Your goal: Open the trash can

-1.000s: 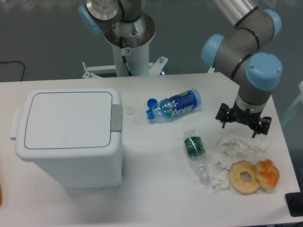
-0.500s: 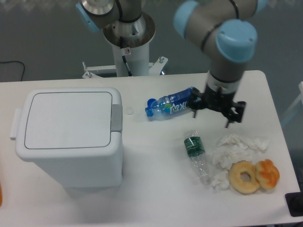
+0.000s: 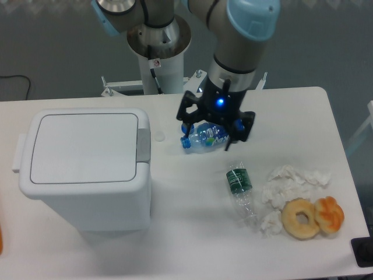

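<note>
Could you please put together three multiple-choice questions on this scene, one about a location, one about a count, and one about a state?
1. Where does the gripper hang?
A. Over the blue-labelled bottle
B. Over the trash can's lid
C. Over the doughnut

2. How many plastic bottles lie on the table?
A. One
B. Two
C. Four

3. What state is the trash can in?
A. Lid wide open
B. Tipped on its side
C. Upright with its lid shut

Answers:
1. A, since the open fingers sit either side of the blue-labelled bottle, right of the trash can.
2. B, since the blue-labelled bottle and a clear bottle with a green label are the only two.
3. C, since the flat white lid lies level on the upright bin, with the grey tab at its right edge.
</note>
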Motion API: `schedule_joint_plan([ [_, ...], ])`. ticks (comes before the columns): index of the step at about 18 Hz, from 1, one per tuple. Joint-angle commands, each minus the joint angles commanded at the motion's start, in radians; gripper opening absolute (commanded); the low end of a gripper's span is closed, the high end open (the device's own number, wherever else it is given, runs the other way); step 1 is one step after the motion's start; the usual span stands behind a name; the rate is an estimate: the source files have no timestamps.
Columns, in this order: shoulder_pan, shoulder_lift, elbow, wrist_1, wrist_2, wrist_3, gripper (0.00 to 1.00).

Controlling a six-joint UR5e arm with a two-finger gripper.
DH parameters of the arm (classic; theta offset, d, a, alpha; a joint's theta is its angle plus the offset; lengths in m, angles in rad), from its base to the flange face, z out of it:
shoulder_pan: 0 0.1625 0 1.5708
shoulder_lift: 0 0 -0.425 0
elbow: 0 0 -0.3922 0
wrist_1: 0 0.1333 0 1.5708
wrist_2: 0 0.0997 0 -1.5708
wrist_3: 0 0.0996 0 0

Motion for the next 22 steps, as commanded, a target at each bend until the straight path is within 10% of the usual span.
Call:
schedule_joint_plan([
  [5,-0.005,0.023,-0.005,0.023,-0.046,-0.152,0.13],
  [10,-0.034,0.023,-0.014,0.129,-0.074,-0.313,0.10],
  [22,-0.084,0.026,-0.045,0.156,-0.100,-0.405,0.10],
])
